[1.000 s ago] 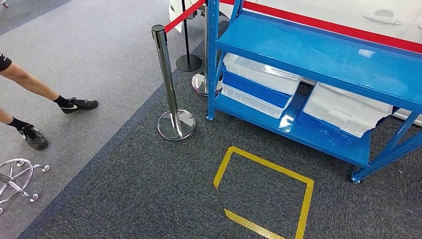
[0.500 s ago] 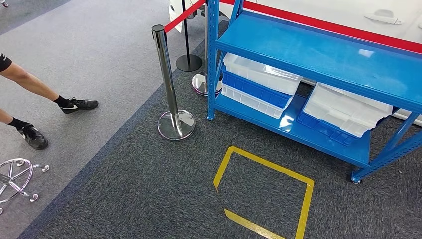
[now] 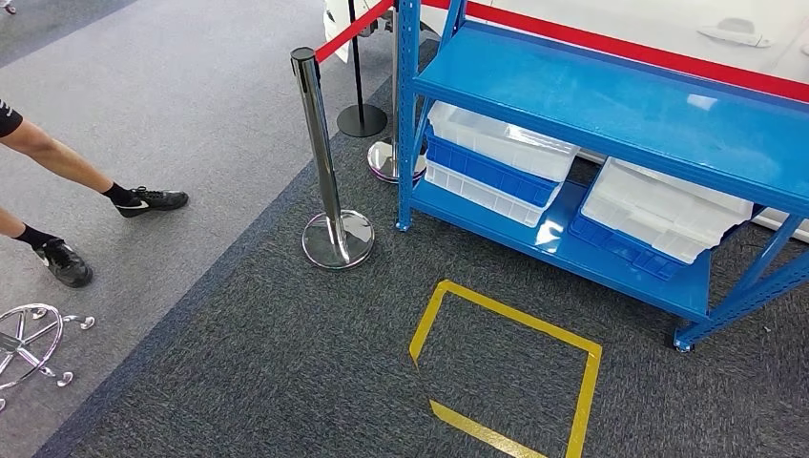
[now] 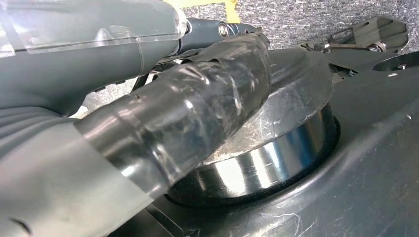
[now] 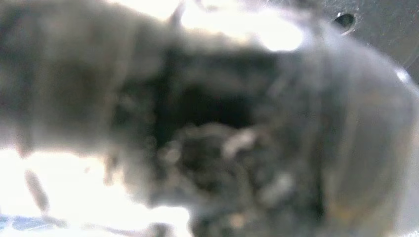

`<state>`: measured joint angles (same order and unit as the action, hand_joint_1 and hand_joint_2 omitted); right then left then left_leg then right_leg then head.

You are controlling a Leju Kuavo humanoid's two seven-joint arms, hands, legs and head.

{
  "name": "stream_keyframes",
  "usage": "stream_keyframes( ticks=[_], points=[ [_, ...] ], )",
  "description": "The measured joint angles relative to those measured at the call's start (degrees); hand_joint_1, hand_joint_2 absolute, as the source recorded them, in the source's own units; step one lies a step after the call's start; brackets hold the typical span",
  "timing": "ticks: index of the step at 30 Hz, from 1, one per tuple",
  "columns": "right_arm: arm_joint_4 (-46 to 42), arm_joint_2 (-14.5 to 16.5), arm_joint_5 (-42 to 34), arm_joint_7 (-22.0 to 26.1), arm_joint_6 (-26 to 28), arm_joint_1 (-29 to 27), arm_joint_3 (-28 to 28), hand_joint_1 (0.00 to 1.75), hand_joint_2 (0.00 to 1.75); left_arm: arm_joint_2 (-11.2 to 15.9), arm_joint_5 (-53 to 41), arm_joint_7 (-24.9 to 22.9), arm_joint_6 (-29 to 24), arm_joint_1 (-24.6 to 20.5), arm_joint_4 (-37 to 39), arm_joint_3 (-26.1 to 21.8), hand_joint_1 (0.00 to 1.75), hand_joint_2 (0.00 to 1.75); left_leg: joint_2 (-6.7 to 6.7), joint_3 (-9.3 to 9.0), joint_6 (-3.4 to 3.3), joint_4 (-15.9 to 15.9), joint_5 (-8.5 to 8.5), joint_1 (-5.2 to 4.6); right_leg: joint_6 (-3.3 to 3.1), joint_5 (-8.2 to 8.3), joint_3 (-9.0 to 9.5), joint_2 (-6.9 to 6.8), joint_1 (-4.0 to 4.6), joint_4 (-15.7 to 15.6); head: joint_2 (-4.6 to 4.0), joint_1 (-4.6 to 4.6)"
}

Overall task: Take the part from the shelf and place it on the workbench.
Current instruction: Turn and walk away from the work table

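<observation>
lighting and picture quality, three views.
head view bright, even, sharp, with glare on the blue shelf (image 3: 611,105); left wrist view sharp, with reflections; right wrist view wholly blurred, overexposed at edges.

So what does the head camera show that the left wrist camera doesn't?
Head view alone: the blue shelf holding clear and blue bins, a chrome stanchion post with a red belt, and a person's legs off to the side. Left wrist view alone: the left hand up close, its thick thumb wrapped in glossy tape; whether it holds anything I cannot tell. Shared: dark grey carpet and yellow floor tape, just a corner of it in the wrist view.
</observation>
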<state>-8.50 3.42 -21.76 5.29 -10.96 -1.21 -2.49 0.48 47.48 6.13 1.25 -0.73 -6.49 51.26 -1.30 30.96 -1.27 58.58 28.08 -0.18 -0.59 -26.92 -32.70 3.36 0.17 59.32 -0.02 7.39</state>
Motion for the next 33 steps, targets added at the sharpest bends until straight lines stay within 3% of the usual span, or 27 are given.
stream_keyframes(
  ticks=[33],
  points=[
    [0.0,-0.2,0.0,-0.1,0.0,0.0,0.0,0.00,0.00,0.1,0.0,0.1,0.3,0.0,0.0,0.0,0.00,0.00,0.00,0.01,0.00,0.0,0.00,0.00,0.00,0.00,-0.01,0.00,0.00,0.0,0.00,0.00]
  ],
)
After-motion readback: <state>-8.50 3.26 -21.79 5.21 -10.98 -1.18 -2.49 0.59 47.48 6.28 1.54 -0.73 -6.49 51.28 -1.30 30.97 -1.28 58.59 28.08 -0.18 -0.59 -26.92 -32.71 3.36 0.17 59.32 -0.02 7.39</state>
